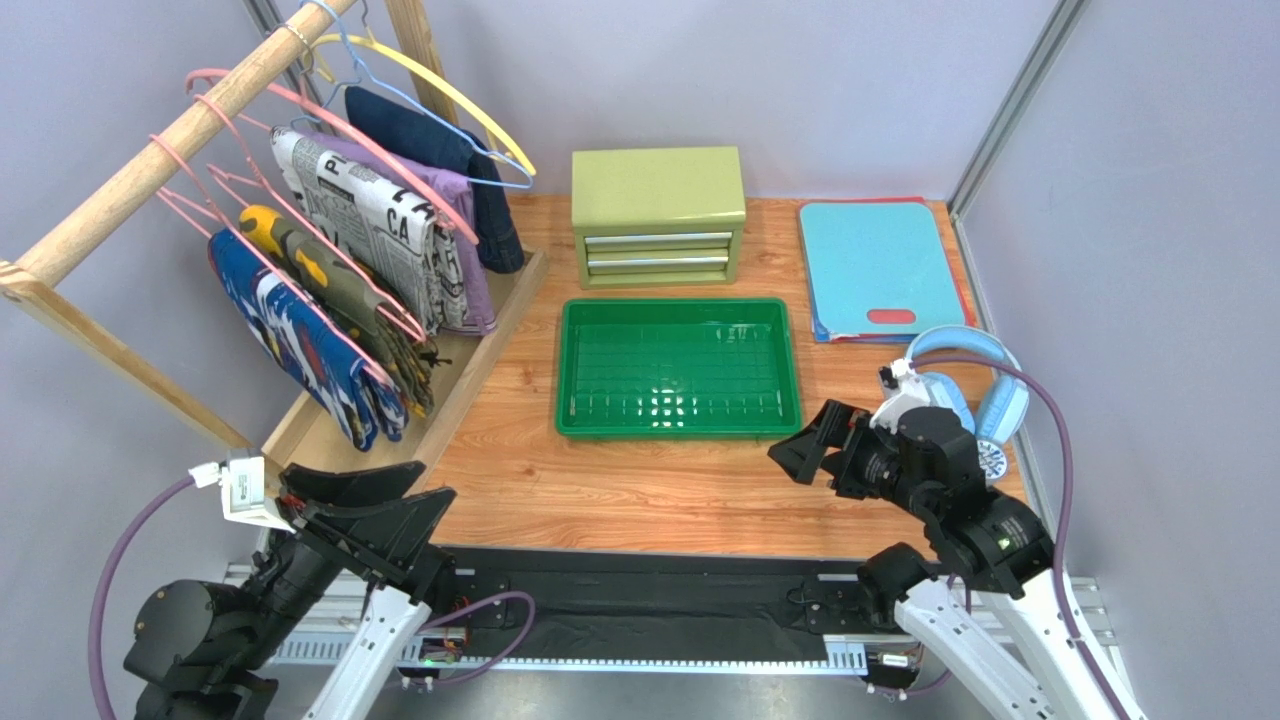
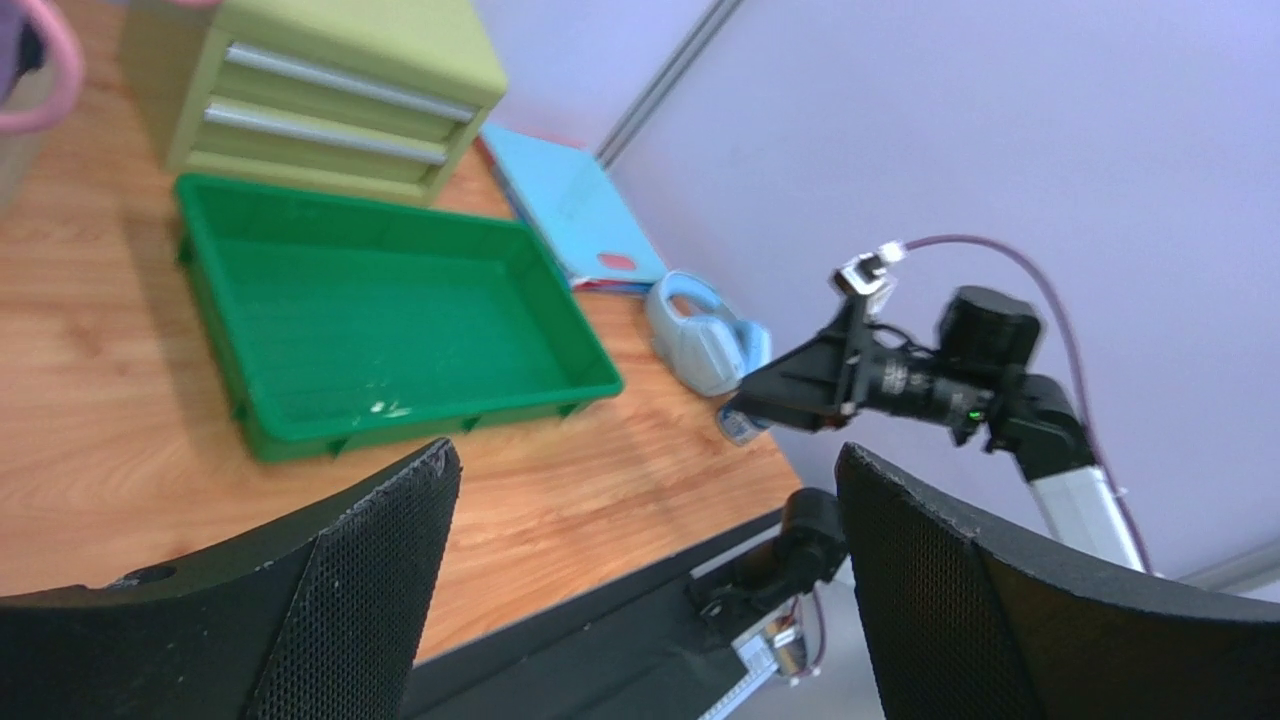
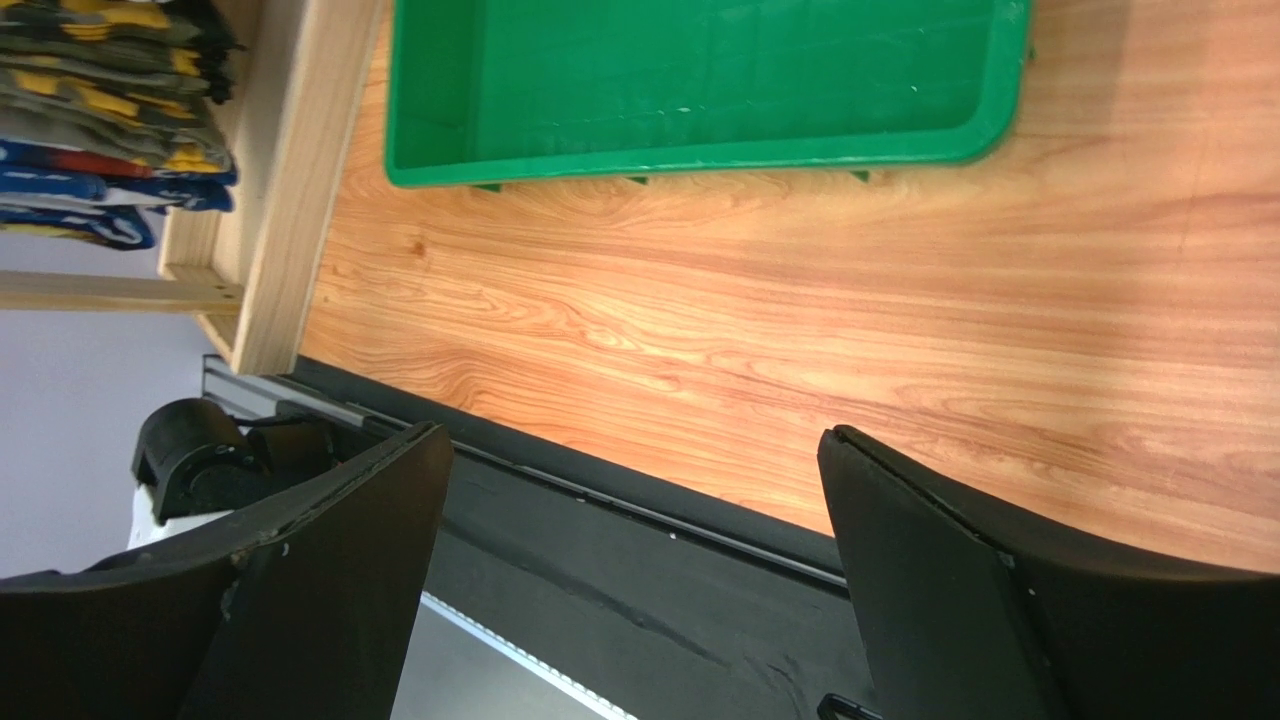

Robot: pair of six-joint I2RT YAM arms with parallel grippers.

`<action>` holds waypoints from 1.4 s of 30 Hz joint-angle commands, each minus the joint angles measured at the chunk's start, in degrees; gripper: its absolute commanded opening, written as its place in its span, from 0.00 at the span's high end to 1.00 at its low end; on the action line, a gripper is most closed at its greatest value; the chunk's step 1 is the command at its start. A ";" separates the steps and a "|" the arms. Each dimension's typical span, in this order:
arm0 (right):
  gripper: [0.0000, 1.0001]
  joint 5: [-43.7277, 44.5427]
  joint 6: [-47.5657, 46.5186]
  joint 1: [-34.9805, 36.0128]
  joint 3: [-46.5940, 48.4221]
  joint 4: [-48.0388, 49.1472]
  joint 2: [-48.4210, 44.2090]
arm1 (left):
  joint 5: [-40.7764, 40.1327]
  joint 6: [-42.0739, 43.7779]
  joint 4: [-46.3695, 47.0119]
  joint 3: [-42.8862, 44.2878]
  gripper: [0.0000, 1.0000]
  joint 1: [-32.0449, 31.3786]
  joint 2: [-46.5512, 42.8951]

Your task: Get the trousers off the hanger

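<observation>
The blue splotch-print trousers [image 1: 301,338] hang folded over the pink wire hanger [image 1: 188,203], nearest of the garments on the wooden rack at the left. Their edge also shows at the top left of the right wrist view [image 3: 75,195]. My left gripper [image 1: 383,492] is open and empty, high at the near left, apart from the trousers; in its wrist view [image 2: 646,480] it faces the table's near edge. My right gripper [image 1: 804,443] is open and empty over the near right of the table; in its wrist view [image 3: 631,450] it sits above the near edge.
The rack rod [image 1: 166,143] also carries a camouflage garment [image 1: 338,285], a newspaper-print garment [image 1: 376,225] and darker clothes on yellow and light blue hangers. A green tray [image 1: 676,368], a green drawer box [image 1: 658,215], blue boards [image 1: 879,270] and blue headphones [image 1: 962,383] sit on the table.
</observation>
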 commanded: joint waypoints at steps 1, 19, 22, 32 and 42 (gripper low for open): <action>0.00 -4.91 -3.91 0.27 2.08 4.34 -2.01 | -5.20 3.96 -7.38 6.61 0.02 -0.15 8.42; 0.03 -21.28 -5.67 0.27 12.79 6.39 15.90 | -30.34 9.61 -29.78 46.25 0.12 -0.15 45.43; 0.03 -21.01 -7.43 0.27 17.26 2.78 19.42 | -33.42 6.09 -32.61 48.02 0.13 -0.15 47.11; 0.03 -20.49 -10.24 0.27 23.96 -0.92 22.08 | -46.25 6.52 -37.55 43.63 0.21 -0.15 48.96; 0.03 -20.31 -8.75 0.27 24.49 -1.80 20.67 | -49.34 10.38 -33.44 40.47 0.30 6.24 54.68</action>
